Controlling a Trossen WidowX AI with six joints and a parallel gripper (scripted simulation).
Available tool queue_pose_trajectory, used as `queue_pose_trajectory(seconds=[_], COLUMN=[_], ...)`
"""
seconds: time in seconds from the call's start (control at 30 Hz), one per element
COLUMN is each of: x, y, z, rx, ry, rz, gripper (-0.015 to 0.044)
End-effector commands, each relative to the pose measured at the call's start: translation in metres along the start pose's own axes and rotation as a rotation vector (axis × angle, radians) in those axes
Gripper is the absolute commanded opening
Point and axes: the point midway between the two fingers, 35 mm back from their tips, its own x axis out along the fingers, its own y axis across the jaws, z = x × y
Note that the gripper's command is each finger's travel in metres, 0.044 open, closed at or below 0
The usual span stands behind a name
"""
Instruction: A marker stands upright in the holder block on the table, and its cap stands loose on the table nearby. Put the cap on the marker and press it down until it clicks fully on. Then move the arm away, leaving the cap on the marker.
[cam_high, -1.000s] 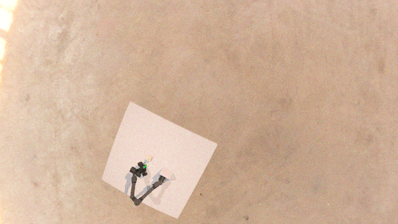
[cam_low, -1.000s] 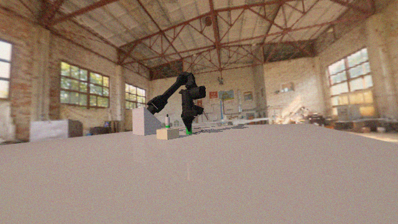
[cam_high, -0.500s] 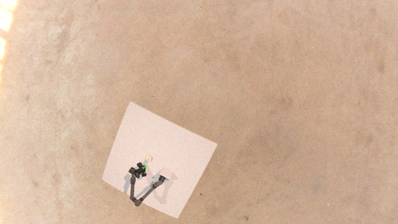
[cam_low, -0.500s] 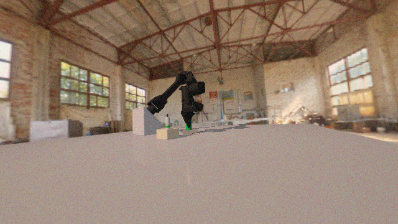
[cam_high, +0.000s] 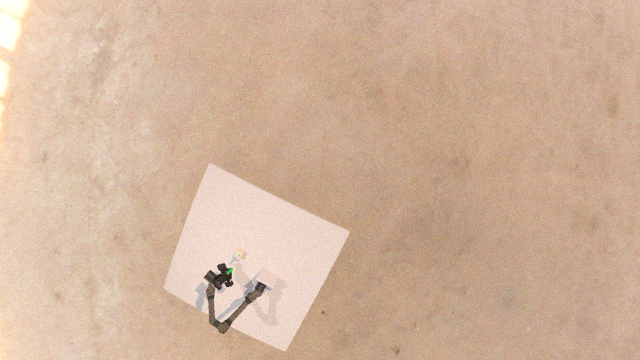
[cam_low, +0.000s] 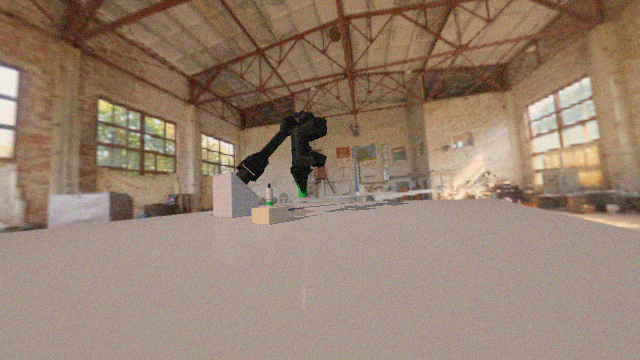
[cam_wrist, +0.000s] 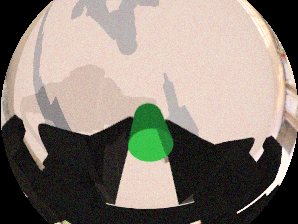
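My gripper (cam_wrist: 150, 152) (cam_low: 302, 190) (cam_high: 228, 272) is shut on the green cap (cam_wrist: 150, 136) (cam_low: 302, 192) (cam_high: 229, 271) and holds it upright, lifted above the table. In the exterior view the marker (cam_low: 269, 195), white with a dark tip and a green band, stands upright in the tan holder block (cam_low: 270, 215) (cam_high: 240, 254), to the left of the cap. The gripper is beside the marker, apart from it. The marker is not in the wrist view.
The pale table top (cam_high: 260, 225) (cam_low: 320, 280) (cam_wrist: 200, 43) carries the arm's white base block (cam_low: 227, 195) (cam_high: 270, 276) just behind the holder. The table edge lies close to the arm in the overhead view.
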Motion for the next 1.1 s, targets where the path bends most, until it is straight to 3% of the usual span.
queue_pose_trajectory(seconds=[0.0,1.07], x=[-0.005,-0.056], y=[-0.004,-0.082], z=[-0.003,-0.085], rx=[-0.003,-0.002], ry=[0.005,0.016], rz=[-0.005,-0.014], gripper=[0.0000,0.0000])
